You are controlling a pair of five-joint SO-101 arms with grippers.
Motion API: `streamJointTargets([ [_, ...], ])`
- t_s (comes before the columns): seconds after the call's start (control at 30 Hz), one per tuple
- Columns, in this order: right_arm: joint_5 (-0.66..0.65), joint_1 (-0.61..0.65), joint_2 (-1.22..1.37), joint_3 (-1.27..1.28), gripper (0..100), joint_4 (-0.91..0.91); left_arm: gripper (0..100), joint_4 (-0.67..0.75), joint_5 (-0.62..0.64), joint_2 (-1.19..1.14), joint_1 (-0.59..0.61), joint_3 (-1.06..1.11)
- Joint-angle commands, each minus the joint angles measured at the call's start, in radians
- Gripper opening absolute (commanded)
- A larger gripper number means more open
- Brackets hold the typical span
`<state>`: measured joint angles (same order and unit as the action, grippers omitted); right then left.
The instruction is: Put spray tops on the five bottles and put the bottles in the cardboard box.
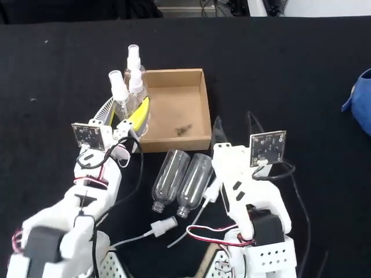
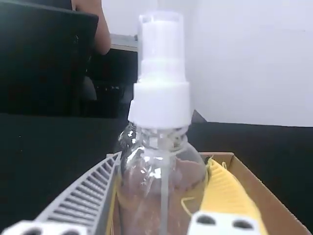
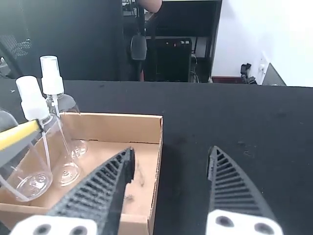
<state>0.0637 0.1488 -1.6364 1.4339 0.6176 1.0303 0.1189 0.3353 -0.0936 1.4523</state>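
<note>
Two white plastic robot arms, the left arm (image 1: 87, 197) and the right arm (image 1: 249, 194), each with a small square camera board at the wrist and black, red and white cables; the left gripper (image 1: 126, 113) has one grey ribbed finger and one yellow, the right gripper (image 1: 234, 124) two black ribbed fingers.

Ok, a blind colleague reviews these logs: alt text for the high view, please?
The left arm's jaws clamp a spray-topped bottle at the left wall of the cardboard box, beside two more topped bottles. Two topless bottles and two loose spray tops lie on the black table before the box; the right arm's jaws stand open nearby.
</note>
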Motion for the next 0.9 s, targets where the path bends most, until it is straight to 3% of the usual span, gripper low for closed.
streamJointTargets([
  [0.0,-0.006,-0.021,-0.004,-0.007,21.9,-0.029,3,0.080,-0.008,-0.092,-0.010,-0.082],
  [0.87,-0.006,-0.021,-0.004,-0.007,21.9,-0.029,3,0.074,-0.009,-0.172,-0.012,-0.093],
])
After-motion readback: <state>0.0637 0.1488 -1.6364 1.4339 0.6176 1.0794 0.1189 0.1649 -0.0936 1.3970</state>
